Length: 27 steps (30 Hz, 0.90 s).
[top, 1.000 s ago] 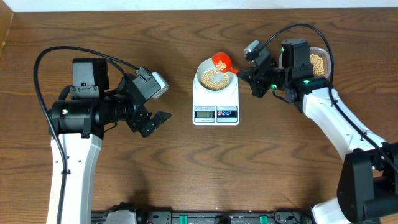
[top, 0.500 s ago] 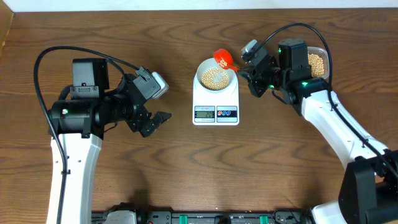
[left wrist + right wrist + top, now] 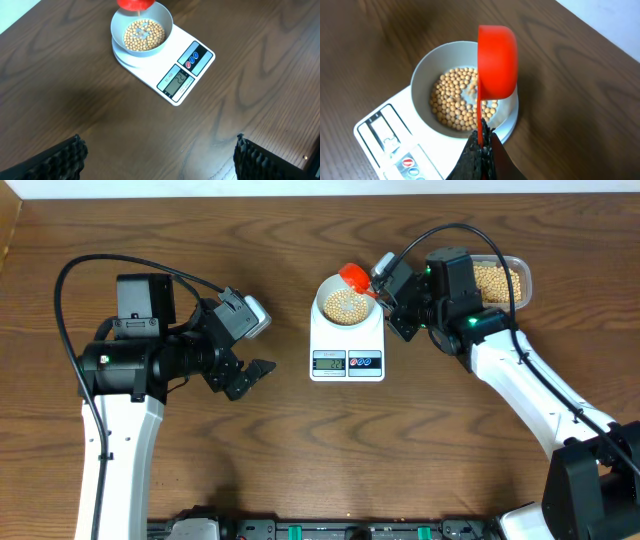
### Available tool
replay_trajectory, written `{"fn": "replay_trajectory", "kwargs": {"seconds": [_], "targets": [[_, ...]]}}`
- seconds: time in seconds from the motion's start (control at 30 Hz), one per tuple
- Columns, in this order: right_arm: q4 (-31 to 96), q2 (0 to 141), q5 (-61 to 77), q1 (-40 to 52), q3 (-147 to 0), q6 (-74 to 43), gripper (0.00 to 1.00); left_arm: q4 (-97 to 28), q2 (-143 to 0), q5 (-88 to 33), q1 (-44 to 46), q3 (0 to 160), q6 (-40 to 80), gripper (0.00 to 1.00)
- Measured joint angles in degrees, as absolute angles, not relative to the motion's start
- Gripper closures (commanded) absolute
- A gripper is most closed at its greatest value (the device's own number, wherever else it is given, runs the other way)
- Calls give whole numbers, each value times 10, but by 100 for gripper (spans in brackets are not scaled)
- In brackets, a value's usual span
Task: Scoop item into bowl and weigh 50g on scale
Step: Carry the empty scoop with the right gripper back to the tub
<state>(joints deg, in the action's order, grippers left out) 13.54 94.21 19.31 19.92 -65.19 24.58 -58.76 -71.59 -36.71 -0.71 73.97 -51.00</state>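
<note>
A dark brown wooden bench (image 3: 300, 470) fills the view, with a pale wall edge along the top. At its centre sits the white scale (image 3: 346, 340), display and buttons facing the robot so the reading can be followed. The pale bowl (image 3: 322, 305) rests on the scale's platform, and its bottom is covered with tan beans (image 3: 345, 304), so whatever is added registers at once.

The right claw (image 3: 481, 147) is clamped tight on the thin handle of a red scoop (image 3: 355, 276). The scoop is held over the bowl's far rim and rolled onto its side, its mouth turned toward the bowl, a pose that suits tipping beans out. Whether any beans are left in it is hidden. Behind the right arm, at the bench's far right, a clear tub (image 3: 495, 280) holds the supply of beans, near enough to refill from.

The left claw (image 3: 252, 378) hangs spread fully wide and empty, well apart to the left of the scale, probably parked clear of the pouring.

The display digits are clear enough to read, and they show 22.
</note>
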Motion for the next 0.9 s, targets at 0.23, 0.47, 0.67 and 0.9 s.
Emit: {"fn": "replay_trajectory", "kwargs": {"seconds": [0.23,0.47,0.67,0.9], "targets": [[133,939,166,209,-652,250,99,-588,-716,-367,-7,740,-510,4],[135,866,121,182,-652,249,99,-588,-716,-367,-7,740,-510,4],[167,830,57,100,-652,206,99,-588,-716,-367,-7,740,-510,4],[228,831,38,47,-652,152,99,-588,-716,-367,-7,740,-510,4]]}}
